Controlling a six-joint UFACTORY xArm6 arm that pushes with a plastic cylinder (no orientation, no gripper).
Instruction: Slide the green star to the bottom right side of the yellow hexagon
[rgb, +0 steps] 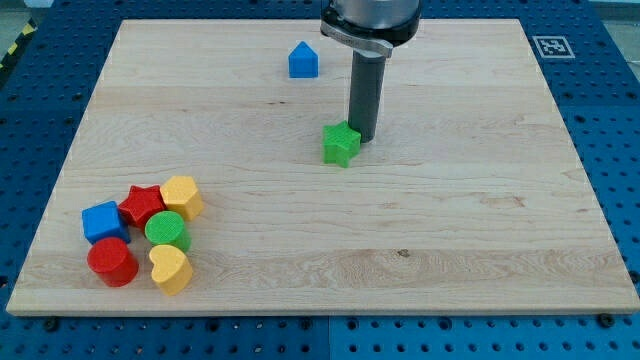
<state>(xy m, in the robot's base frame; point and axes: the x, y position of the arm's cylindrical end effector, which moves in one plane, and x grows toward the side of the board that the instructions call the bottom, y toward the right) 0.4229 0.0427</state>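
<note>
The green star (341, 144) lies near the middle of the wooden board (450, 220), a little toward the view's top. My tip (363, 138) stands right at the star's upper right edge, touching or almost touching it. The yellow hexagon (182, 196) sits far off at the view's lower left, at the upper right corner of a cluster of blocks.
The cluster at the lower left holds a red star (143, 205), a blue cube (103, 221), a green cylinder (167, 231), a red cylinder (111, 261) and a yellow heart (170, 268). A blue house-shaped block (303, 61) sits alone near the top.
</note>
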